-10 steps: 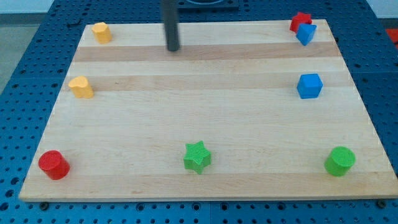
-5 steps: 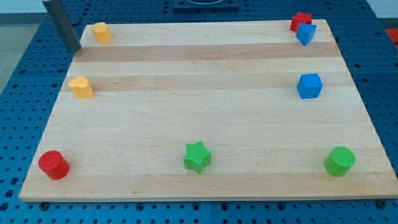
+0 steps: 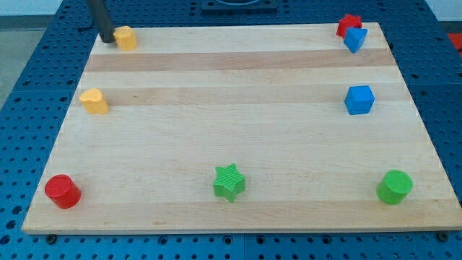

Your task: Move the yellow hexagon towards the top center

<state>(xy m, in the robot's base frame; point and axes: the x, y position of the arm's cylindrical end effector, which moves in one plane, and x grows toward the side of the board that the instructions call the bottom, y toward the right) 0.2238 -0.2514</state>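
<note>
One yellow hexagon (image 3: 125,37) (top-left corner) touches my tip (image 3: 107,40), which lacks any gripper.

- The rod is cut off by the view's top edge; only its lower stretch down to my tip (image 3: 107,40) shows.
- Whether my tip touches the yellow hexagon (image 3: 125,37) just to its right cannot be told; no gap shows between them.
- The red block (image 3: 348,23) at the view's top right is partly hidden behind the blue block (image 3: 355,39) in front of it, so its shape is uncertain.
- The blue block's own shape is hard to make out at this size.
- The wooden board (image 3: 238,137) loses its lower right corner to the view's right edge.
</note>
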